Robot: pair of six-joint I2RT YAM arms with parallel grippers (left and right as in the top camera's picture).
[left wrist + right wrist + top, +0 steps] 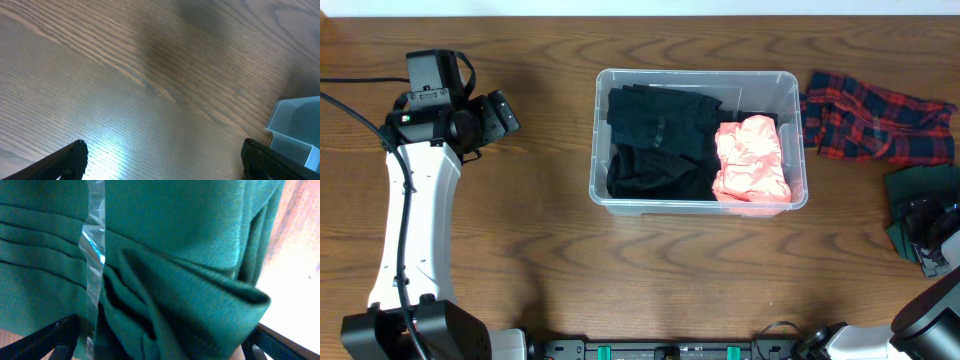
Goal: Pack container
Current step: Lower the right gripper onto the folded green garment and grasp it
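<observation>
The clear container (601, 140) stands mid-table, holding black clothes (655, 140) on the left and a pink garment (752, 160) on the right. One corner of the container (295, 132) shows in the left wrist view. My left gripper (503, 113) hovers over bare wood left of the container, open (162, 150) with nothing between its fingers. At the table's far right, my right gripper (932, 238) is down on a folded green garment (912, 190). Its jaws are open (162, 340) and straddle a thick fold of the green garment (190, 280).
A red plaid cloth (875, 118) lies crumpled just right of the container, behind the green garment. A strip of clear plastic (92, 255) lies across the green fabric. The left arm's white link (415, 220) runs along the left side.
</observation>
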